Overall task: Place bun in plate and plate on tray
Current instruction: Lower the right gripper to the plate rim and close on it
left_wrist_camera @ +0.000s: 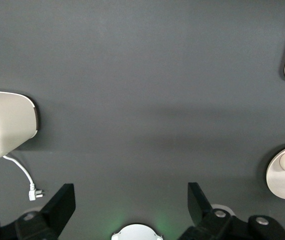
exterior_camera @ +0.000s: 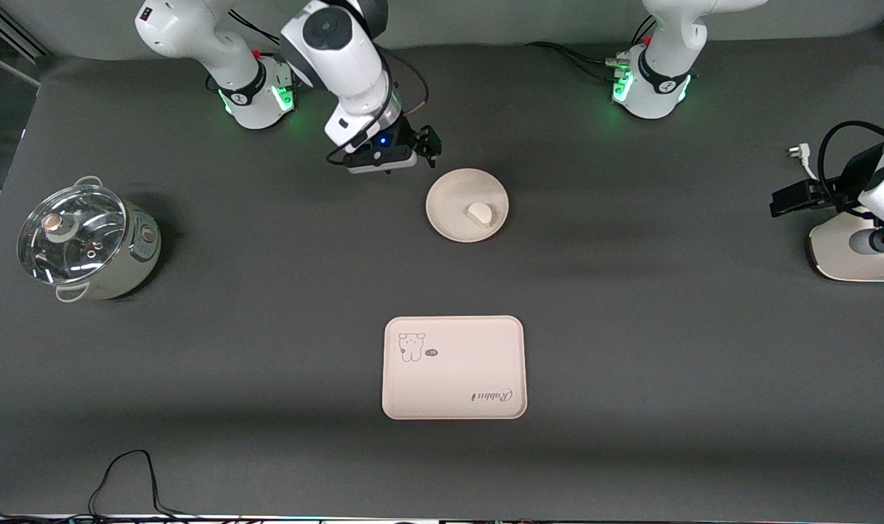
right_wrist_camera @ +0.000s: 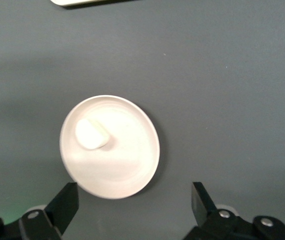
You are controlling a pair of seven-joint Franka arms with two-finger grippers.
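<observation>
- Already the bun [exterior_camera: 480,213] lies in the plate [exterior_camera: 453,211], off centre toward the left arm's end of the surface, so by my reading the step in hand is moving the plate onto the tray [exterior_camera: 454,367].
- The plate sits mid-surface, well apart from the tray, which lies nearer the front camera and carries nothing.
- The right pincer [exterior_camera: 418,148] hangs just beside the plate's rim on the robots' side, fingers spread wide and empty; its wrist view shows the plate between and ahead of both fingers [right_wrist_camera: 65,205].
- The left pincer [left_wrist_camera: 128,202] waits at the left arm's end near a white appliance [exterior_camera: 853,251], likewise spread wide and empty.
- To do it well: pinch the rim at the bare edge away from the bun, keep the plate level so the lump cannot slide, and lower it flat inside the tray's border.
- The bun's flat side seems to face the right arm's end, its long axis running roughly across that; the tray's long axis runs between the arms' ends.
- A lidded pot [exterior_camera: 85,244] stands at the right arm's end, out of the way.
</observation>
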